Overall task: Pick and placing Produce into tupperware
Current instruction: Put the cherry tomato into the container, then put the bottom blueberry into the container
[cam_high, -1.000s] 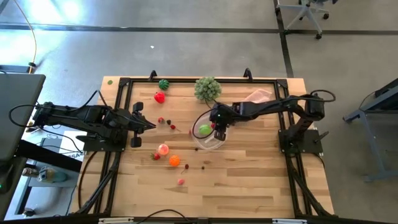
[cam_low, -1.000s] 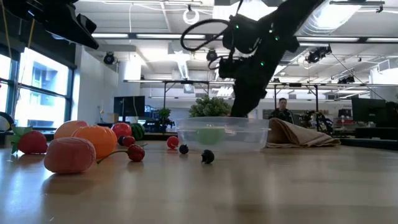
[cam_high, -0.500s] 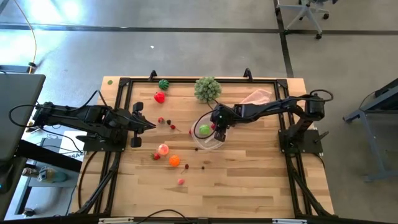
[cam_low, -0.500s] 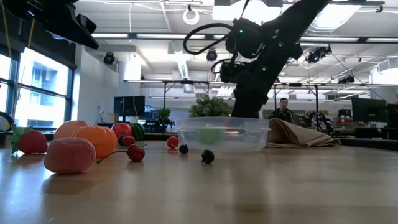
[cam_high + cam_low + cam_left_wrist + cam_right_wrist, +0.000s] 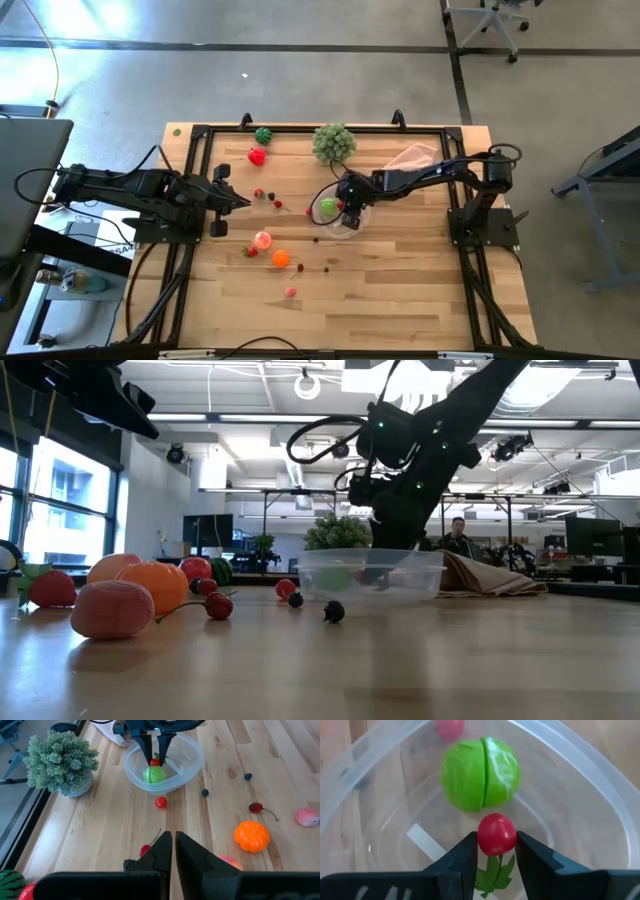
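Produce mostly waits outside: the small orange toy fruit [image 5: 279,258] and pink one [image 5: 262,239] lie on the wooden surface [image 5: 400,290], left of the clear round plastic tupperware [image 5: 352,227]. Left gripper [image 5: 173,840] waits near the left edge, jaws nearly closed. Inside the tupperware lies one bright green ball [image 5: 480,774]; the right gripper [image 5: 496,851] holds a small red stemmed fruit [image 5: 496,834] above the floor of the tupperware, leaves pointing toward the wrist.
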{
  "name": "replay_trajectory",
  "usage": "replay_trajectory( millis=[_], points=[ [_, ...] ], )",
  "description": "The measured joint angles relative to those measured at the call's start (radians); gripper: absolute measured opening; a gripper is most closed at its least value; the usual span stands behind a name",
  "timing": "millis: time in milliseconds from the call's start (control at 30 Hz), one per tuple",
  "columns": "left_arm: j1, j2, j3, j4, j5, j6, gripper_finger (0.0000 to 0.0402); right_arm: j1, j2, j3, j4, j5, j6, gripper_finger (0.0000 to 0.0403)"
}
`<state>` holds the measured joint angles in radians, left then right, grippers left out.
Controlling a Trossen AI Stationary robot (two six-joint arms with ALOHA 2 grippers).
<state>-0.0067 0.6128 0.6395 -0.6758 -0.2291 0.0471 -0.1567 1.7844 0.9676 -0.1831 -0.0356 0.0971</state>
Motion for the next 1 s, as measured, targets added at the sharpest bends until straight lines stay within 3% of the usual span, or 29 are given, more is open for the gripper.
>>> replay_trajectory(
  millis=[300, 667, 1000],
  points=[
    [0.0, 0.0, 0.0, 0.0, 0.0, 0.0, 0.0014, 0.0, 0.0, 0.0, 0.0, -0.002, -0.008, 0.0114],
    [0.0, 0.0, 0.0, 0.0, 0.0, 0.0, 0.0014, 0.0, 0.0, 0.0, 0.0, 0.0, -0.001, 0.0167],
    [0.0, 0.0, 0.0, 0.0, 0.0, 0.0, 0.0014, 0.001, -0.049, 0.028, -0.049, -0.002, 0.0, 0.0174]
  ],
)
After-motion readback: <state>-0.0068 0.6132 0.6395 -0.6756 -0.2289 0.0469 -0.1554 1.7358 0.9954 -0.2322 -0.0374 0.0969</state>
